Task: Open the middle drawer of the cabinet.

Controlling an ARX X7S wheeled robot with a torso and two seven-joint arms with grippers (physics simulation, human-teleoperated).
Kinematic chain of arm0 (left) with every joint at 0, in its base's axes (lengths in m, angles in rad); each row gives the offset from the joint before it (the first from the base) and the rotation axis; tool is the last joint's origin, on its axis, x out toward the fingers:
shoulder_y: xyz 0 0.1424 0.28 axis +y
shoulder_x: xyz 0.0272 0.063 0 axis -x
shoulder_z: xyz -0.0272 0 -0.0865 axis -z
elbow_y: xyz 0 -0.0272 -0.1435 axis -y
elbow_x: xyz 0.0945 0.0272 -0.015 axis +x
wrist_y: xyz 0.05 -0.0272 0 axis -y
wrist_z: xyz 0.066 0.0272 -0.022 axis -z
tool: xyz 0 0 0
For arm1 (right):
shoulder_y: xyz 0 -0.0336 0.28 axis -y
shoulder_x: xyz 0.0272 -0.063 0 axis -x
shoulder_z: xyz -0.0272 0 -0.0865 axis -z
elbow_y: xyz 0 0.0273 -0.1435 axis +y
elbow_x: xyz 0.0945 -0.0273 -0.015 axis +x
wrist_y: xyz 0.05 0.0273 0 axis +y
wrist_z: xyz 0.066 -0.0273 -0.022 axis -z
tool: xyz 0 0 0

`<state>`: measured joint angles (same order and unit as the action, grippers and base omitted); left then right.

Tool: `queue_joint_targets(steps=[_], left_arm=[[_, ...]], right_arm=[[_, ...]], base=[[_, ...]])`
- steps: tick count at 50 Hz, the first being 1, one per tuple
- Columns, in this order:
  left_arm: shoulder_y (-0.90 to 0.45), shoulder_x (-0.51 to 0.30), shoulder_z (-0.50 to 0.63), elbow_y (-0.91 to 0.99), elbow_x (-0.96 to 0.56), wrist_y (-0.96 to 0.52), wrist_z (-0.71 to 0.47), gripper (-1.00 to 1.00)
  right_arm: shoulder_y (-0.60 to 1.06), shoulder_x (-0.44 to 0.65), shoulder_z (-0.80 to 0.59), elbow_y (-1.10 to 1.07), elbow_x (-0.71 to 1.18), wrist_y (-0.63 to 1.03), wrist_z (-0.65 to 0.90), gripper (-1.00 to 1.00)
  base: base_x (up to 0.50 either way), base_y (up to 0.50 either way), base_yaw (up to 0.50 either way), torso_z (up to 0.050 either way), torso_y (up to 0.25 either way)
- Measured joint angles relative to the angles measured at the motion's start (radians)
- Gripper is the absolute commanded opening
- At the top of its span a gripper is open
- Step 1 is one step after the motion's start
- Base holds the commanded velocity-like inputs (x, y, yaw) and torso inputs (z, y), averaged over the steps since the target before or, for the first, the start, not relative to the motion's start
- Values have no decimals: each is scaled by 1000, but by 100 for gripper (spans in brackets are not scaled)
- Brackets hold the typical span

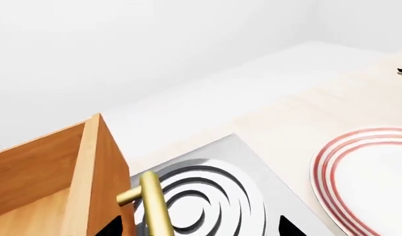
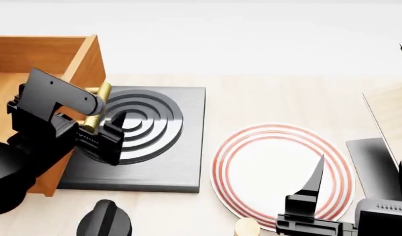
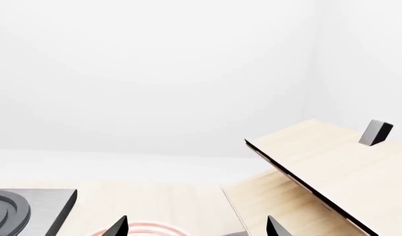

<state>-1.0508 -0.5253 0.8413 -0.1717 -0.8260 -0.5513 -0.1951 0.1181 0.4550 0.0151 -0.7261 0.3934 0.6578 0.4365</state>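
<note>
The orange-brown wooden cabinet [image 2: 30, 54] stands at the left of the head view, with its front facing the black hob. One brass bar handle [image 2: 98, 105] sticks out from that front; I cannot tell which drawer it belongs to. My left gripper [image 2: 99, 123] is open, its jaws standing on either side of the handle. In the left wrist view the handle [image 1: 155, 206] lies between the black fingertips [image 1: 112, 227], close to the one by the cabinet [image 1: 96, 172]. My right gripper [image 2: 358, 194] is open and empty over the plate, also shown in the right wrist view [image 3: 195, 228].
A black hob [image 2: 148, 147] with concentric rings lies right of the cabinet. A white plate with red rings [image 2: 279, 172] lies in the middle. A pale light-wood box [image 2: 391, 113] stands at the right. A black knob [image 2: 104, 219] and a brass piece [image 2: 247, 227] lie near the front edge.
</note>
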Motion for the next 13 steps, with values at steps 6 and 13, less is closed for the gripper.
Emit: queue_joint_targets(steps=[6, 13], left_arm=[[39, -17, 45, 78, 59, 39, -34, 100], [106, -38, 125, 219, 138, 109, -92, 100]], right_arm=[[-2, 0, -3, 5, 0, -5, -1, 100], [-3, -1, -7, 10, -1, -11, -2, 100]], base=[[0, -2, -2, 0, 0], [0, 0, 0, -1, 0]])
